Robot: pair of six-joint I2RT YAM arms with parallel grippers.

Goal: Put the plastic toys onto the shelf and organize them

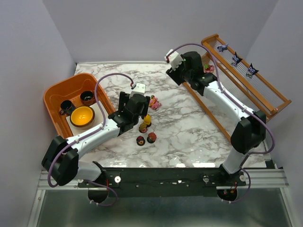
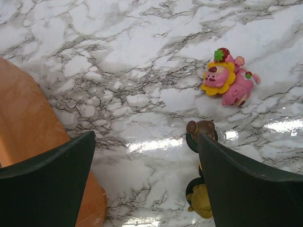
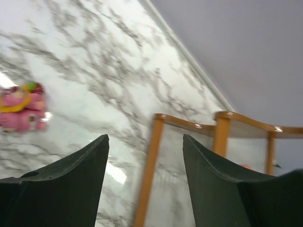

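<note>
Left gripper [image 2: 147, 142] wide open above loose plastic toys [image 1: 146, 126] at table [image 1: 189, 142] centre; right gripper [image 3: 144, 139] parted, empty, beside shelf [image 3: 150, 161] along the right edge, three purple-black toys [image 1: 236, 59] on its upper tier.

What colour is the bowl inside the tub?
The bowl is yellow; the top view shows it best.

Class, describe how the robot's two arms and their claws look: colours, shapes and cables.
Both the left arm and right arm have white links between bulky black joints, and each carries a looping purple cable. Each wrist bears a small white block. The left claw and right claw have broad, dark, tapered fingers.
</note>
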